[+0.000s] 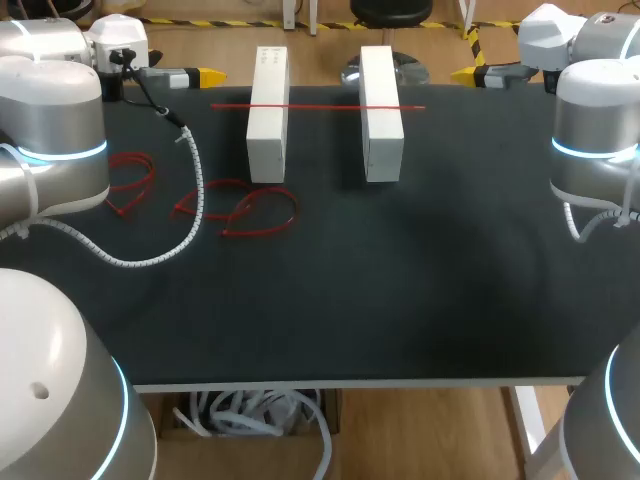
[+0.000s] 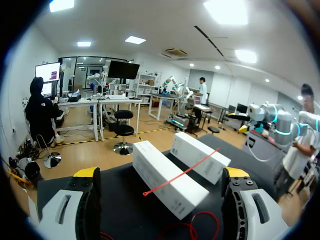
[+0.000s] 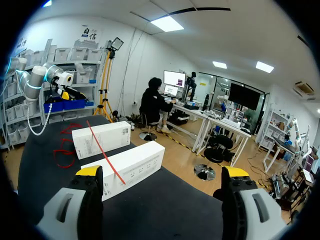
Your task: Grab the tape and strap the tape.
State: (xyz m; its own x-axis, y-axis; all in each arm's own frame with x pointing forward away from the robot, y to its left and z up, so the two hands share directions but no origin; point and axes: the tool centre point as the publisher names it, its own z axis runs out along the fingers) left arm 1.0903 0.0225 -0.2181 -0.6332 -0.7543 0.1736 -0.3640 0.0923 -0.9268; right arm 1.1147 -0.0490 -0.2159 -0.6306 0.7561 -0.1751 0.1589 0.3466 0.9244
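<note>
Your left gripper [image 2: 161,175] has its yellow-tipped fingers spread wide with nothing between them, and your right gripper [image 3: 162,172] stands just as open and empty. Each sits at its own far corner of the black table [image 1: 400,300], well apart from the work. Ahead of both lies the tape [image 1: 325,106], one straight red strip. Its long axis runs side to side, one end towards each gripper. It rests across the tops of two white boxes, the left box [image 1: 267,115] and the right box [image 1: 380,115], and spans the gap between them. Each end sticks out a little past its box. The boxes lie side by side with a gap between them, their long axes running away from you, so the tape crosses them squarely. Nearer you on the left side of the table lie what look like three red loops [image 1: 262,214]. The left arm's white coiled cable [image 1: 192,205] trails across the table between them.
</note>
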